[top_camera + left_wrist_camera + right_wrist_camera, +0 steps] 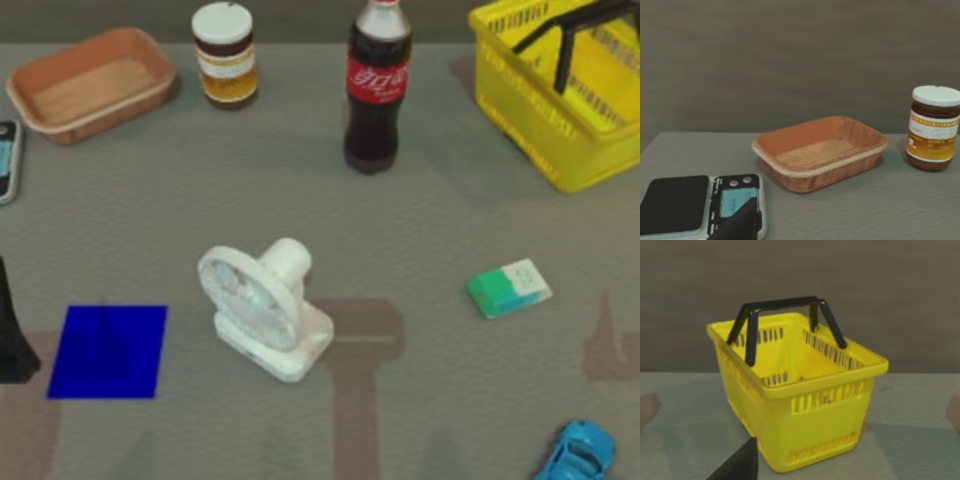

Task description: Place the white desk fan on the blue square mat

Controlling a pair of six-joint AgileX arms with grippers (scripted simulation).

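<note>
The yellow basket (555,90) with black handles is the biggest thing here, up in the far right corner; I'll place the rest from the white desk fan (265,310), which stands upright on its base near the middle of the table. Its round grille faces toward the near left, the motor housing sticks out behind toward the far right, and the long side of its base runs from far left to near right. The wicker tray (90,82) sits well beyond the fan to the far left, and the cola bottle (378,85) stands beyond it to the right. The blue square mat (108,351) lies flat just to the fan's left, apart from it and bare. A jar (225,55) with a white lid stands between tray and bottle.

A green-and-white box (509,288) lies to the fan's right, a blue toy car (577,452) near the front right edge. The left wrist view alone shows the scale (700,205) plainly; from above only its edge peeks in. The left arm (12,335) is parked left of the mat; I cannot tell either claw's state
</note>
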